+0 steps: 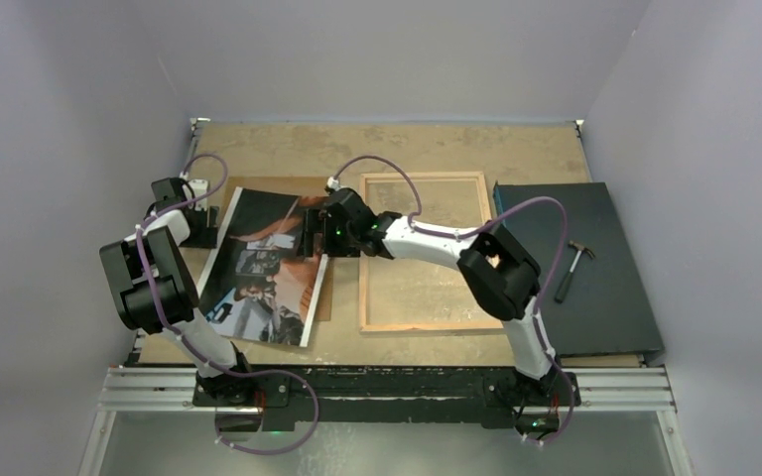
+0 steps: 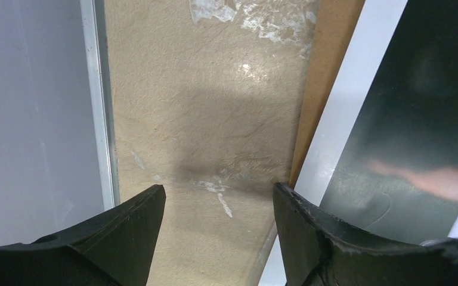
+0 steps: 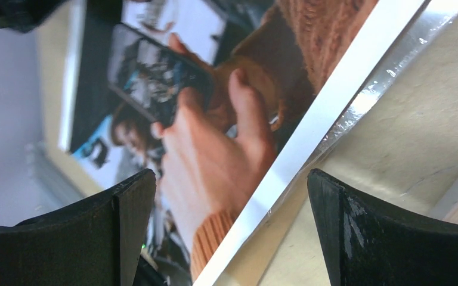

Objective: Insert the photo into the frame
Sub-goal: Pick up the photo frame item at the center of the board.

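Left of the frame (image 1: 427,325), the photo (image 1: 258,278)

My left arm (image 1: 149,278), lower left, and right arm (image 1: 427,241), centre, share white links and black joints; purple cables (image 1: 375,159) loop along both; my fingers (image 3: 370,232) are scuffed black.

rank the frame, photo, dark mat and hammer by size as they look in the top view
1. frame and dark mat: too alike to rank
2. photo, partly covered
3. hammer
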Motion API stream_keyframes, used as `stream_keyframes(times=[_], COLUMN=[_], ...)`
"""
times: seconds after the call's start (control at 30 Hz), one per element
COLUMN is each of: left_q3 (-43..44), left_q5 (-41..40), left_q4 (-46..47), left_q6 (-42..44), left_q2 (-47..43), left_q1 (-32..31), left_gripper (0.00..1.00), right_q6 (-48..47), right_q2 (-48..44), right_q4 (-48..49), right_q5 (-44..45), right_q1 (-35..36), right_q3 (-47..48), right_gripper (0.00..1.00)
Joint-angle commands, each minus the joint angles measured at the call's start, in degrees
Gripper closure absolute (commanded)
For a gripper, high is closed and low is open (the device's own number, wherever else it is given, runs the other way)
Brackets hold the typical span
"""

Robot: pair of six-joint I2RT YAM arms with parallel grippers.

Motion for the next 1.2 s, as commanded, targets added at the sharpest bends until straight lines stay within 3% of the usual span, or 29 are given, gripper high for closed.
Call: stream_keyframes(times=[0.0,0.1,0.27,0.6,0.83,1.17], left_q3=[-1.27,-0.92,-0.55,-0.31,0.0,0.62], left_q5=[4.11,4.2,4.34,4.76,5.36,4.16], left_q4=[-2.88,-3.21,-3.68,-4.27,-4.66,-4.81], left_q6=[-1.13,-0.95,-0.84,-0.85,-1.1,-1.06], left_q2=[-0.41,-0.57,-0.74,-0.76,-0.44,-0.33], left_q1=[-1.33,-1.41,-1.42,-1.54,-1.6,-1.6], left_gripper=[0.34,0.35,0.35,0.37,0.38,0.38], right_q6=[5.71,7.49,8.09,8.92,8.43,12.0], right_q2=[-8.63,-9.44,-8.08,0.42,0.54,-5.71], right_q4=[24.45,30.29,32.18,22.36,21.99,32.18], right_q5=[-13.43,-17.24,-19.0,-16.01,-13.71,-17.52], right_q1=[-0.22,-0.56,-0.65,-0.75,-0.69,-2.66], right_q3=[-4.67,-6.12,-6.61,-1.86,-2.8,-9.83], right_gripper=[0.01,0.01,0.01,0.01,0.01,0.02])
